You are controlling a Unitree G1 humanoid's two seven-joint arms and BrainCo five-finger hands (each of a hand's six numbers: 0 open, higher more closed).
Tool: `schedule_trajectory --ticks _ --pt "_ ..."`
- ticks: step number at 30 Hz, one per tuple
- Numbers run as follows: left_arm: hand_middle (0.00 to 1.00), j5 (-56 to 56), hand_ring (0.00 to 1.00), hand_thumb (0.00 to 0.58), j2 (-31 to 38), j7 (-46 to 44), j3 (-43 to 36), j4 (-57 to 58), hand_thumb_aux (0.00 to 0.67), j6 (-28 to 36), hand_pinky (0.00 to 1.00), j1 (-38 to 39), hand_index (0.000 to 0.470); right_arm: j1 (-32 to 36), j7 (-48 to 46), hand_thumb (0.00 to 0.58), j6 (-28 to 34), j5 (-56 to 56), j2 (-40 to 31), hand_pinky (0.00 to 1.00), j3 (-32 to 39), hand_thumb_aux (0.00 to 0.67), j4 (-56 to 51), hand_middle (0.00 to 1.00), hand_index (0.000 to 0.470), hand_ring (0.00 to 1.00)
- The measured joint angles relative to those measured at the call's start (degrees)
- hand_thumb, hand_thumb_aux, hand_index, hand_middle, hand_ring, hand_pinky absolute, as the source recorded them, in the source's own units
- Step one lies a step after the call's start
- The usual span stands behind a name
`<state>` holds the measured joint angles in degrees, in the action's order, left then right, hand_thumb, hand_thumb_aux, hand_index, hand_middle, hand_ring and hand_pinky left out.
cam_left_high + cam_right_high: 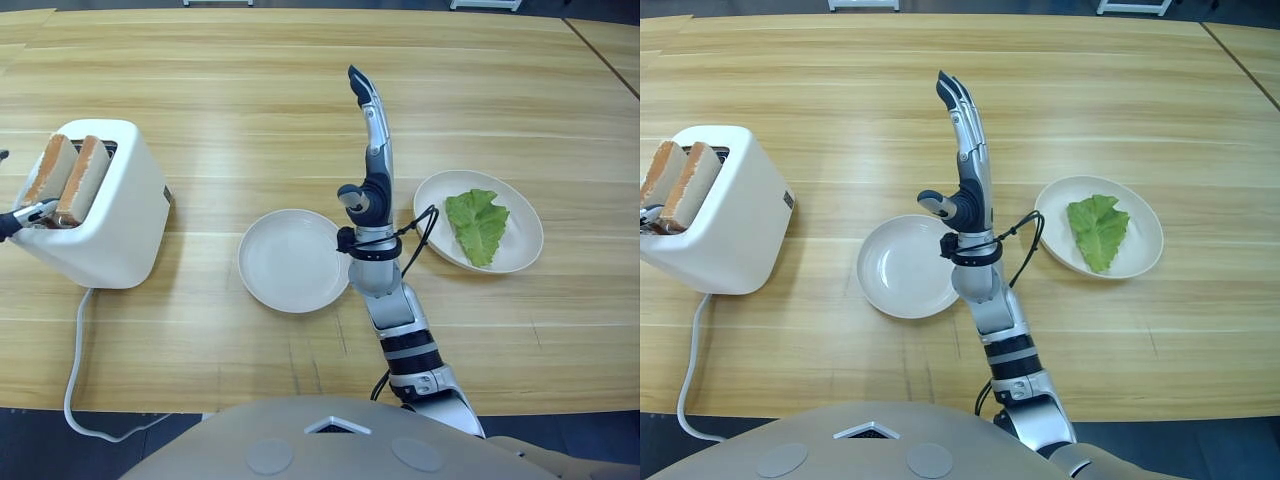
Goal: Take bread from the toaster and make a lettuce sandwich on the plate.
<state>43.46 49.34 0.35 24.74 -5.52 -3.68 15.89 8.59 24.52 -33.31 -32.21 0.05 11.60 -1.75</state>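
The empty round white plate (pixel 285 265) lies mid-way along the pale wooden table (pixel 250 90). Well left of it stands the boxy white toaster (pixel 115 215), with two browned bread slices (pixel 65 175) poking out of its slots. The left hand (pixel 25 215) is beside them, but whether it has a hold cannot be told. Just right of the plate the right hand (pixel 370 150) stands upright, fingers straight and holding nothing. Further right is a green lettuce leaf (pixel 478 225) on a second white plate (pixel 525 250). A slice pulled askew could snag and drag the toaster along — and the right forearm, so near the empty plate's rim, could knock it when swinging for the lettuce.
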Motion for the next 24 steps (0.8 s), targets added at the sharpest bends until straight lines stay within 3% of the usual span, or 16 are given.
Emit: schedule_trajectory --ticks 1,2,3,4,5,15,24 --pt "0.0 0.0 0.0 0.385 0.0 -0.3 -0.7 -0.2 0.281 0.1 0.0 -0.4 0.197 0.0 0.0 0.0 0.0 0.0 0.0 0.0 0.0 0.0 0.0 0.0 0.0 0.0" --pt "0.0 0.0 0.0 0.456 -0.1 -0.5 -1.4 -0.2 0.36 0.2 0.0 -0.6 0.253 0.0 0.0 0.0 0.0 0.0 0.0 0.0 0.0 0.0 0.0 0.0 0.0 0.0" --pt "0.0 -0.2 0.0 0.489 -0.3 -0.6 -2.1 -0.2 0.405 0.2 0.0 -0.7 0.284 0.0 0.0 0.0 0.0 0.0 0.0 0.0 0.0 0.0 0.0 0.0 0.0 0.0" --pt "0.0 -0.6 0.0 0.559 -0.4 -0.6 -2.7 -0.4 0.541 0.1 0.0 -1.2 0.38 0.0 0.0 0.0 0.0 -0.1 0.0 0.0 0.1 0.0 0.0 0.0 0.0 0.0" --pt "0.0 -1.2 0.0 0.58 -0.4 -0.6 -3.1 -0.4 0.67 0.0 0.0 -1.5 0.47 0.0 0.0 0.0 0.0 -0.1 0.0 0.0 0.2 0.0 -0.1 0.0 0.0 0.0" --pt "0.0 -8.9 0.0 0.58 -3.1 0.5 -4.1 -2.5 0.67 -4.5 0.0 -2.3 0.47 0.2 0.9 0.0 -0.1 -1.1 0.0 0.0 0.6 0.0 -1.4 0.0 0.0 0.0" --pt "0.0 -13.5 0.0 0.58 -8.5 10.4 3.2 -8.2 0.67 -8.4 0.0 -7.1 0.47 0.2 2.3 0.0 -0.6 -1.7 -0.1 0.0 0.7 0.0 -2.2 0.0 0.0 0.0"
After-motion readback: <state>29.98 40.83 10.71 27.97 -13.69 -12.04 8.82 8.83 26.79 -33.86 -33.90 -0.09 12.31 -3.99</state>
